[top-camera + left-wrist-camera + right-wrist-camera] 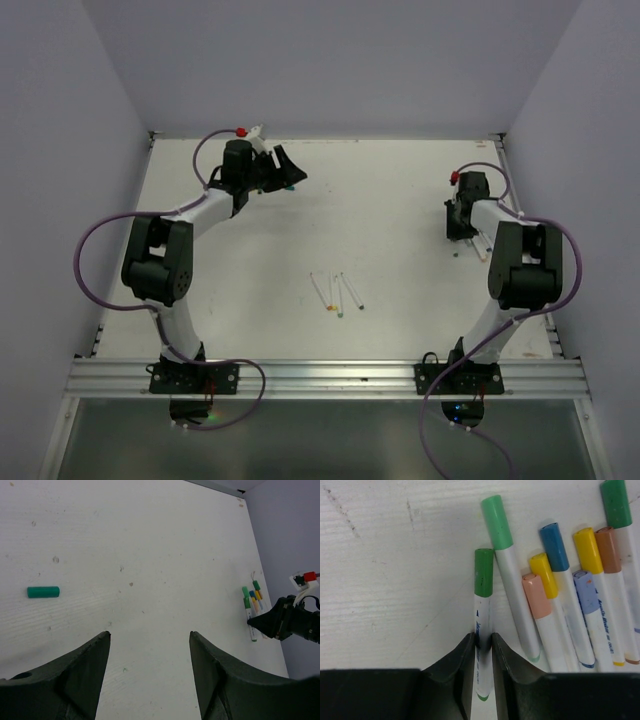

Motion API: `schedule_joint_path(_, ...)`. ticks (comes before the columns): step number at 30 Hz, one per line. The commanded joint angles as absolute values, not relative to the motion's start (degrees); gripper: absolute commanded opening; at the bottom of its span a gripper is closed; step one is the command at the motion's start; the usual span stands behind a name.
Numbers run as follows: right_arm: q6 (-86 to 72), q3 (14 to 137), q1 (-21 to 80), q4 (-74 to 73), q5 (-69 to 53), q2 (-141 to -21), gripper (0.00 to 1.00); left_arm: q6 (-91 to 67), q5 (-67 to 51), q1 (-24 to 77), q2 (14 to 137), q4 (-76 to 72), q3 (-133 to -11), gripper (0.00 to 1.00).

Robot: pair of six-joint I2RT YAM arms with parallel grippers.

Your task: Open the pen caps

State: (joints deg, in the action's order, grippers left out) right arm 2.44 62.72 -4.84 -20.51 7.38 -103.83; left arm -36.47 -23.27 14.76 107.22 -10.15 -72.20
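right wrist view: right gripper (482, 642) pinches the barrel of a green-capped pen (482, 614), its cap (483, 572) at 12 o'clock. left gripper (150, 636) spread, holding nothing; loose green cap (43, 592) at its 10 o'clock.

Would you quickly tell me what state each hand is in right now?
The left hand is open and empty.
The right hand is closed on the dark-green-capped pen.

There are nine slim white plastic marker pens (517, 600) wearing coloured caps (554, 540) in one cluster. Four more white pens (336, 294) lie mid-table, and one short green cylindrical plastic cap (43, 592) lies loose.
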Motion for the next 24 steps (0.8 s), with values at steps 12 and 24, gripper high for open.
schedule_joint_path(12,0.4,56.1,-0.5,-21.2,-5.2,-91.2,0.00,-45.8,-38.0,15.3,105.7,-25.5,-66.8,0.49)
schedule_joint_path(24,-10.3,58.5,19.4,-13.7,-21.9,-82.4,0.00,-69.5,-48.6,21.2,114.3,-64.7,-61.1,0.56)
